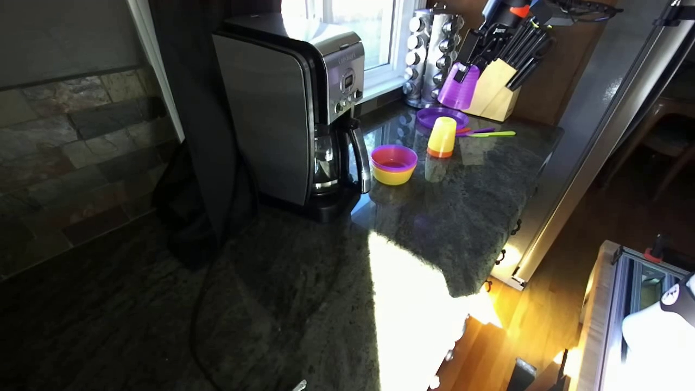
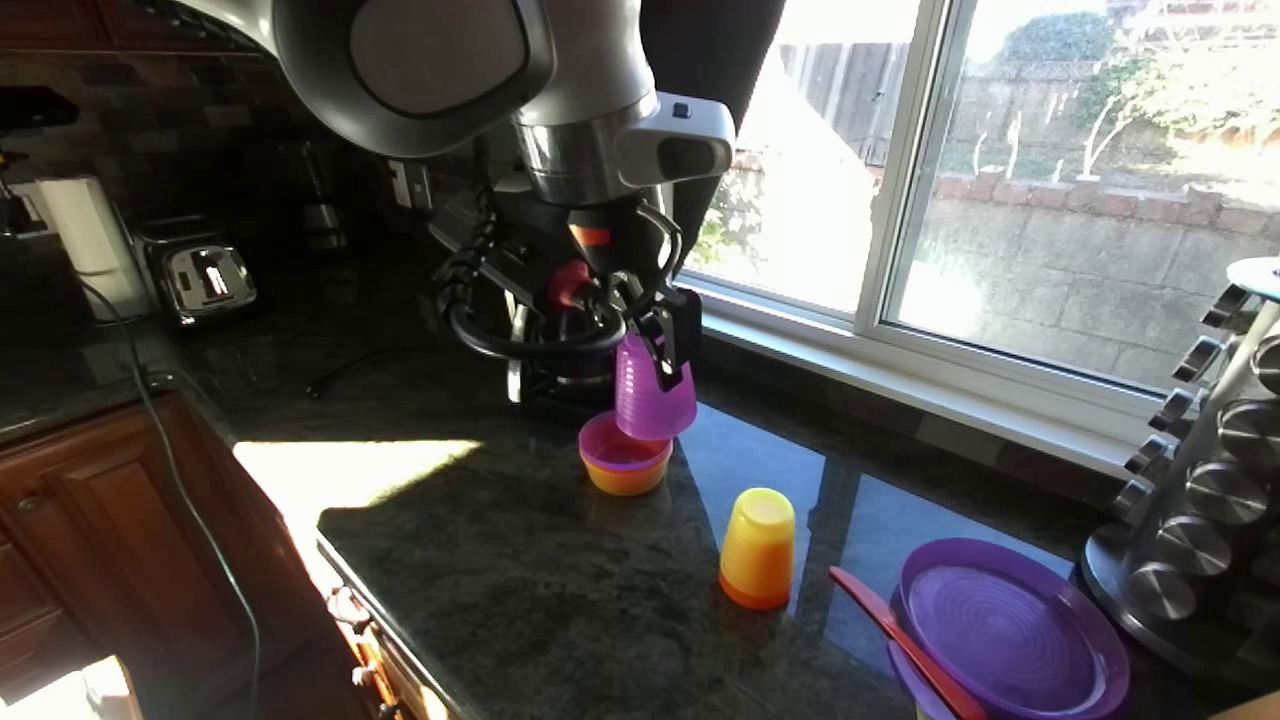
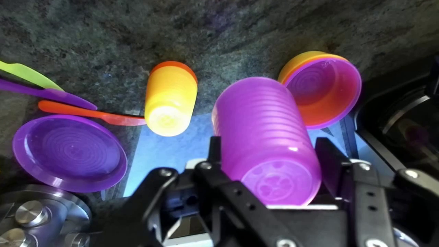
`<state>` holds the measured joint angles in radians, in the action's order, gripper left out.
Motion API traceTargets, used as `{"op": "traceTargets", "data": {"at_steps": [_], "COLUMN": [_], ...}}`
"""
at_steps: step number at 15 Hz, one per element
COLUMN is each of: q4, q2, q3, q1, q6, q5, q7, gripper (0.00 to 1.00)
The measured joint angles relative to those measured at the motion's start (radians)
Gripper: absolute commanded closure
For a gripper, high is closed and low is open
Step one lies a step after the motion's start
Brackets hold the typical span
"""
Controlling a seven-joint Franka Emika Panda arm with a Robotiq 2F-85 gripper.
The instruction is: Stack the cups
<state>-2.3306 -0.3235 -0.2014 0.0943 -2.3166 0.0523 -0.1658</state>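
Wrist view shows us the tool (image 3: pixel 269 151) gripping a purple cup (image 3: pixel 264 113), one finger on either side, close to its base. We see that cup upside down, its mouth facing away from the tool, and in both exterior views it hangs above the tabletop (image 2: pixel 520 600). Left of the tool in the wrist view, a yellow cup (image 3: pixel 171 96) stands upside down on the tabletop, apart from the held one. An orange band (image 3: pixel 175 65) rings its lower edge; we cannot tell whether that belongs to another cup underneath. Right of the tool we find nested bowls (image 3: pixel 322 89), magenta uppermost, with orange and yellow showing outside; the held cup partly covers them. Farther left of the tool, beyond the yellow cup, we have a purple plate (image 3: pixel 70 151), with a red-orange knife (image 3: pixel 79 110), a purple knife (image 3: pixel 51 93) and a lime-green knife (image 3: pixel 31 74) near it. Farther right of the tool, past the bowls, stands a coffee maker (image 1: pixel 282 114). A spice rack (image 2: pixel 1220 490) stands just beside the plate.
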Motion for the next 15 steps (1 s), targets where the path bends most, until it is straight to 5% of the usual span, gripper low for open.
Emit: {"op": "traceTargets", "data": {"at_steps": [2, 3, 15], "q4": [0.000, 0.000, 0.064], "q2": [0.000, 0.000, 0.064], "q3": [-0.001, 0.000, -0.017], "q1": [0.000, 0.000, 0.037], "q6": [0.000, 0.000, -0.002], "q5": [0.000, 0.000, 0.000], "q7": [0.000, 0.000, 0.012], "gripper": [0.32, 0.57, 0.57]}}
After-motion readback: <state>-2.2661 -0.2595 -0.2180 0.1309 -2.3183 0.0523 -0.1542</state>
